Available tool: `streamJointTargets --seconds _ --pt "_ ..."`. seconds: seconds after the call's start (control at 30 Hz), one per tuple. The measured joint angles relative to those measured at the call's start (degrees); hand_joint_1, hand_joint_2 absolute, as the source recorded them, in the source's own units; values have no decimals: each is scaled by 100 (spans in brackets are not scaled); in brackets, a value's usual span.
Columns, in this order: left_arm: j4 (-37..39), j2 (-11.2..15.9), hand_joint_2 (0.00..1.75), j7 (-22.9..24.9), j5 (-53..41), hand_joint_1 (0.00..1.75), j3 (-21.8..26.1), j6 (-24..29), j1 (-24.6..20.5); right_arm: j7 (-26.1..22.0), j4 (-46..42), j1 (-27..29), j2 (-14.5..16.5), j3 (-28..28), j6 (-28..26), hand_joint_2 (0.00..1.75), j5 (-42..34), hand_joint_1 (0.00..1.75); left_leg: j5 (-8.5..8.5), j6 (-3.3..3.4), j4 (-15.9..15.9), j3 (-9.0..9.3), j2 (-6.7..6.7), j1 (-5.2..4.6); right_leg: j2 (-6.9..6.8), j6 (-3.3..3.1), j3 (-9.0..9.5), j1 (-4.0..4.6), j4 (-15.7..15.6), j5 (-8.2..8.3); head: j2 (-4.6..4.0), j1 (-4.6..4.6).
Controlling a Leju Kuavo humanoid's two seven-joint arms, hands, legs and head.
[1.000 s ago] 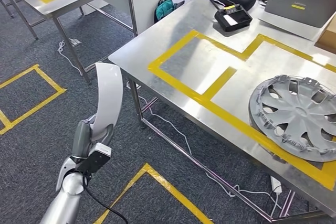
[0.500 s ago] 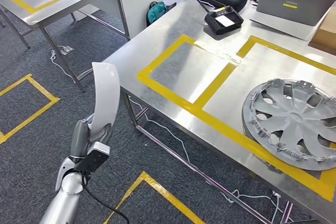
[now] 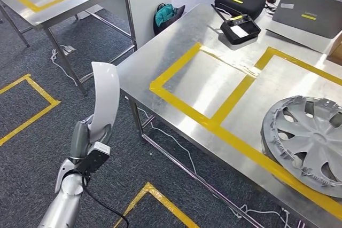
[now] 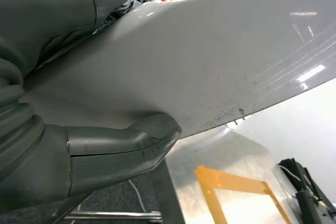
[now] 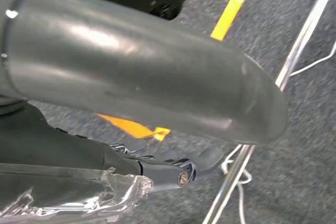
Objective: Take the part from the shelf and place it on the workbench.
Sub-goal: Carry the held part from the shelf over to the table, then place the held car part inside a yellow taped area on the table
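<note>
Left hand (image 3: 85, 141) grips the lower end of the curved white part (image 3: 104, 100) and holds it upright above the carpeted floor, just beside the near corner of the bench (image 3: 193, 78) and apart from it. Right hand (image 5: 166, 163) hangs over the carpet, fingers fairly straight, holding nothing. On the bench lies a grey hubcap (image 3: 308, 137) inside yellow tape.

We see our left hand (image 4: 59, 145) holding the big white part (image 4: 206, 61), thumb pressed under it. The shiny workbench (image 4: 233, 156) with yellow tape (image 4: 222, 182) sits beyond the part.
</note>
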Motion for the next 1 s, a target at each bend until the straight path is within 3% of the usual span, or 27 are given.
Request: streamJointTargets --seconds 0.07,0.2,0.27,0.33,0.37,0.4,0.43,0.5,0.53,0.57,0.67,0.73,0.8,0.87,0.9,0.93,1.0 --pt "10 -4 175 8 -9 173 5 0 -10 1 0 -2 -1 -2 1 0 9 0 -87 -43 -14 73 -2 -12 -12 -63 136 39 -492 308 0 -1" --pt "18 -5 175 17 -43 173 10 -2 -29 0 0 -8 -1 -3 1 0 38 0 -117 -164 131 103 -5 -21 1 -150 317 19 -634 340 0 -9" --pt "21 -4 175 17 -50 173 10 -2 -54 -1 -1 -20 -3 -3 0 0 46 0 -249 -222 630 -165 -1 -5 7 -190 425 -7 -660 289 0 -24" --pt "33 -2 175 18 -56 173 10 -3 -59 -2 -2 -29 -6 -4 1 0 51 0 -544 -280 1307 -629 0 27 16 -209 505 -18 -664 221 0 -32" --pt "44 -1 175 18 -64 173 11 -6 -53 -2 -2 -26 -6 -4 5 0 57 0 -646 -302 1508 -816 0 43 33 -204 544 -25 -663 187 0 -32" --pt "56 1 175 18 -77 173 11 -11 -49 -1 -1 -22 -6 -4 13 0 66 0 -635 -321 1536 -919 0 57 59 -192 587 -36 -662 155 0 -32" --pt "65 2 175 18 -96 173 13 -16 -48 -1 -1 -21 -6 -4 21 0 75 0 -476 -337 1367 -921 0 70 94 -174 636 -54 -660 119 0 -32" --pt "82 7 175 17 -150 173 14 -24 -52 0 0 -29 -8 -4 32 0 87 0 107 -388 635 -715 -62 116 172 -115 732 -90 -652 39 0 -38" --pt "92 10 175 15 -180 173 14 -26 -58 0 0 -39 -11 -5 34 0 91 0 282 -391 302 -611 -110 133 216 -78 754 -101 -642 5 0 -50" --pt "103 13 175 14 -213 173 12 -28 -60 1 0 -48 -14 -7 34 0 96 0 395 -379 88 -544 -156 144 257 -37 755 -106 -636 -25 0 -59" --pt "123 19 175 12 -296 173 5 -35 -73 2 0 -33 -18 -17 36 0 119 0 421 -254 6 -504 -144 130 336 76 724 -127 -674 -71 0 -75" --pt "128 18 175 10 -325 173 2 -35 -101 1 1 -19 -20 -29 37 0 131 0 411 -171 -19 -454 -81 137 218 135 650 -123 -509 -193 0 -48" --pt "134 15 175 7 -336 173 -1 -36 -111 0 3 -38 -21 -36 39 0 137 0 371 -100 -29 -411 -9 128 56 167 329 -111 128 -497 0 -15" --pt "150 15 175 5 -338 173 -1 -37 -108 0 7 -49 -21 -38 40 0 138 0 331 -65 -28 -381 62 100 13 178 -93 -110 843 -726 0 -12" --pt "158 15 175 5 -339 173 -1 -37 -107 0 7 -44 -22 -39 38 0 139 0 311 -59 -28 -361 93 89 9 174 -195 -107 957 -686 0 -10" --pt "164 15 175 5 -339 173 -1 -38 -106 0 7 -36 -23 -40 37 0 139 0 289 -60 -28 -331 120 81 1 163 -176 -101 838 -533 0 -11" --pt "169 13 175 6 -339 173 -2 -40 -107 0 7 -30 -25 -42 37 0 139 0 236 -78 -29 -249 181 76 -117 122 151 -74 81 -81 0 -9"
